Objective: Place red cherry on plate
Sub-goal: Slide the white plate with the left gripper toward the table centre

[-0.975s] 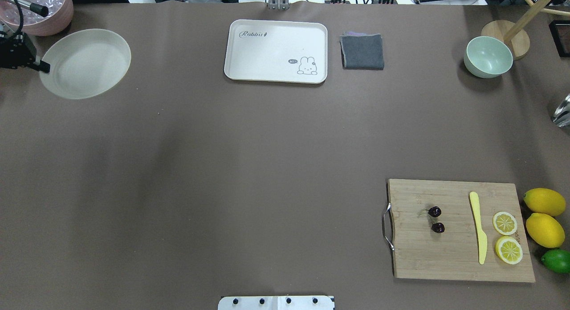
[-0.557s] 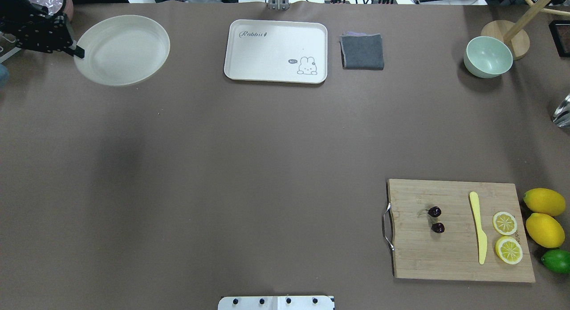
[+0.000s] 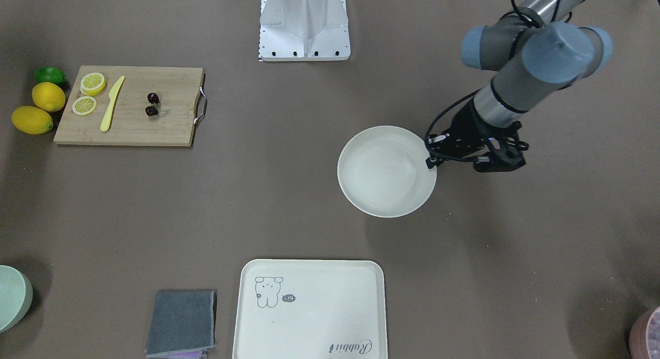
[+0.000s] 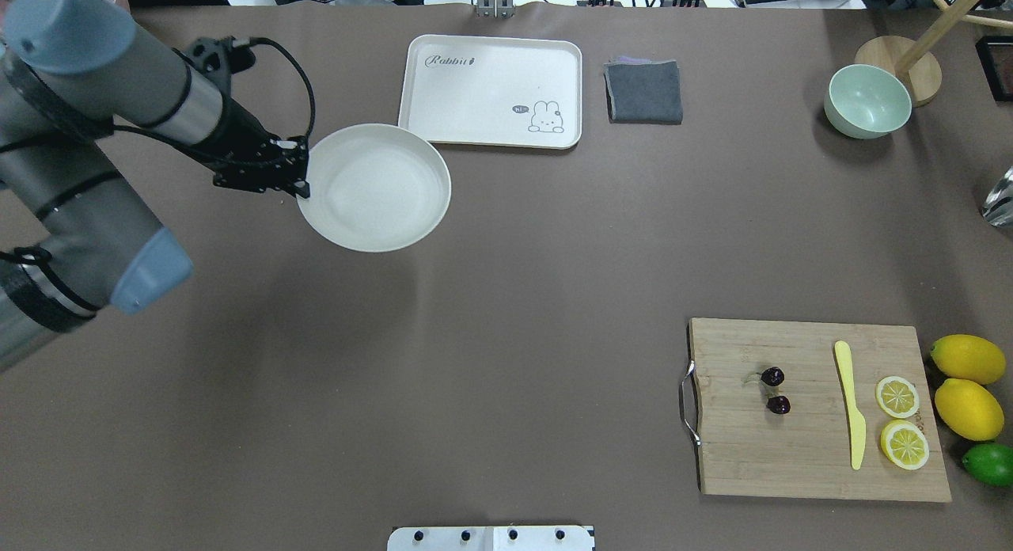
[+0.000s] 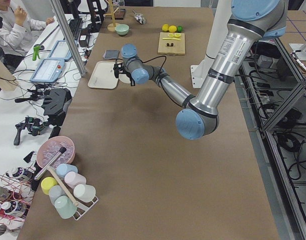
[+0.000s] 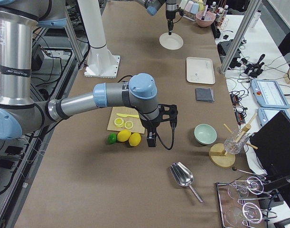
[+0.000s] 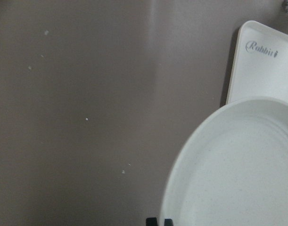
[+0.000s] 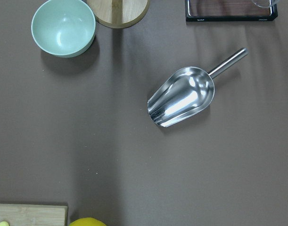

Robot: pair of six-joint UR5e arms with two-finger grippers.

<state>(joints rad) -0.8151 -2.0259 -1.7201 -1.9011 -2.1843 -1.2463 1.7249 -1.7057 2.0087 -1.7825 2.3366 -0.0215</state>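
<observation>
The red cherry [image 4: 772, 375] is a dark pair lying on the wooden cutting board [image 4: 791, 456] at the near right, also seen across the table [image 3: 152, 97]. The cream plate [image 4: 373, 187] hangs above the table left of centre, just in front of the tray. My left gripper [image 4: 301, 188] is shut on its left rim. The front view shows the same grip [image 3: 431, 162] on the plate [image 3: 386, 173]. In the left wrist view the plate [image 7: 238, 174] fills the lower right. My right gripper [image 6: 150, 140] hangs by the lemons, open.
A cream rabbit tray [image 4: 491, 92], a grey cloth [image 4: 643, 92] and a pale green bowl [image 4: 867, 100] line the far side. A yellow knife [image 4: 848, 400] and lemon slices lie on the board, with lemons [image 4: 967, 359] and a lime beside it. A metal scoop [image 8: 181, 96] lies at far right.
My left arm has carried the plate from the far left corner rightward and nearer, to just in front of the tray. The cherries and the board have not moved.
</observation>
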